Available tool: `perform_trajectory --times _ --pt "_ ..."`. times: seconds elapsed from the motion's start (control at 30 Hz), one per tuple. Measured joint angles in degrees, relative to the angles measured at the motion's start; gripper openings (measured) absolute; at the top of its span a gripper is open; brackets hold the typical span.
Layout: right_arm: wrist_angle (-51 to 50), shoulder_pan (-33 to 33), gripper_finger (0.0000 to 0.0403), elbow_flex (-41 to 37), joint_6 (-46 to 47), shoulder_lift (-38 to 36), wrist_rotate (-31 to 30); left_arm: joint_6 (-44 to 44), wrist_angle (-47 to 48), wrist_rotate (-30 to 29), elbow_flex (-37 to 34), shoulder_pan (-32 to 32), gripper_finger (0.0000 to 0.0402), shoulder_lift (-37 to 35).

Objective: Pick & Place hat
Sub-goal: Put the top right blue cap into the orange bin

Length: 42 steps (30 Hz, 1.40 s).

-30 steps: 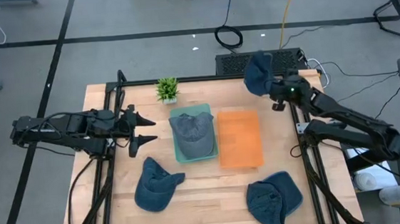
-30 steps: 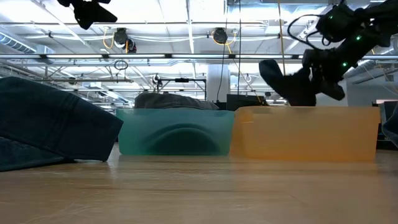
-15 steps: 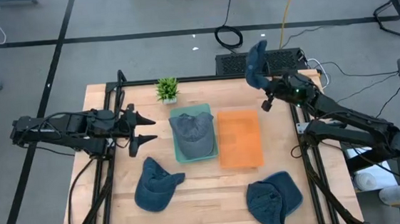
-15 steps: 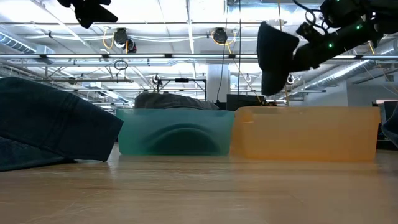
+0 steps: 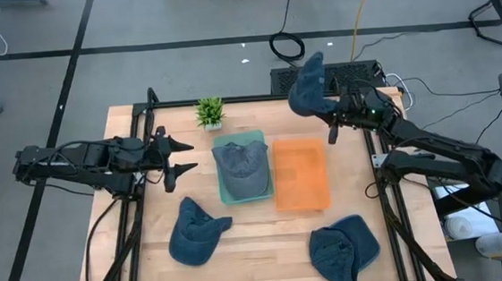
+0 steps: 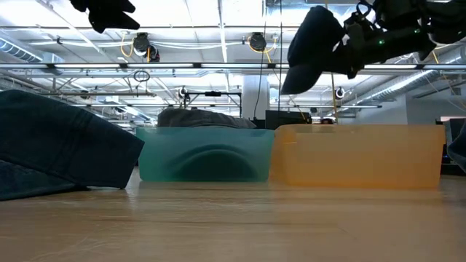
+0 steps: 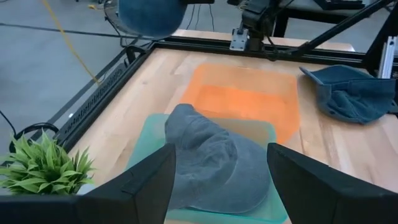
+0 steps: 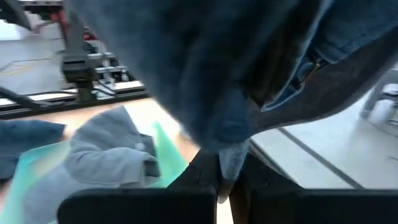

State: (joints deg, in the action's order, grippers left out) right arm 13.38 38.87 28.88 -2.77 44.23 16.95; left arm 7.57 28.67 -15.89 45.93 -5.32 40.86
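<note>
right gripper (image 5: pixel 337 114) clamped on dark blue cap (image 5: pixel 307 87), held in the air over table's far edge, behind orange tray (image 5: pixel 300 173) | cap hangs crumpled, long axis tilted, crown up-left in high view | grey cap (image 5: pixel 240 166) in teal tray (image 5: pixel 256 140) | left gripper (image 5: pixel 183 158) fingers apart, waiting left of teal tray

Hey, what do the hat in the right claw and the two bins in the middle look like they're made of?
The hat held by the right claw looks like soft blue denim-like cloth: it droops and folds. The green bin and the orange bin look like frosted, translucent plastic, probably rigid: light glows through their straight walls, and the grey hat in the green one shows as a blur.
</note>
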Motion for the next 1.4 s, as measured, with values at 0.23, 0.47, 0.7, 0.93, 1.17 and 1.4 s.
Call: perform_trajectory --times 0.23,0.47,0.7,0.93,1.17,1.4 --pt "4.7 0.0 0.0 0.0 1.6 4.1 10.0 -1.2 0.0 -0.1 0.0 0.0 0.028 0.0" --pt "5.8 0.0 0.0 0.0 0.4 6.0 18.5 -1.2 -0.1 -0.1 0.0 0.0 0.0289 0.0" --pt "13.4 -3.1 0.0 0.1 7.3 5.9 19.3 -1.9 -2.2 4.0 0.7 0.2 0.0272 0.0" --pt "13.3 -10.5 0.0 1.6 7.9 6.1 19.3 -4.1 -1.7 3.9 3.9 1.6 0.0251 0.3" --pt "13.0 -17.5 0.0 2.6 10.6 7.4 19.2 -4.5 0.0 3.9 9.0 2.5 0.0255 4.4" --pt "13.1 -24.7 0.0 2.7 10.9 11.5 18.8 -5.2 6.0 4.1 18.4 2.8 0.0313 13.2"
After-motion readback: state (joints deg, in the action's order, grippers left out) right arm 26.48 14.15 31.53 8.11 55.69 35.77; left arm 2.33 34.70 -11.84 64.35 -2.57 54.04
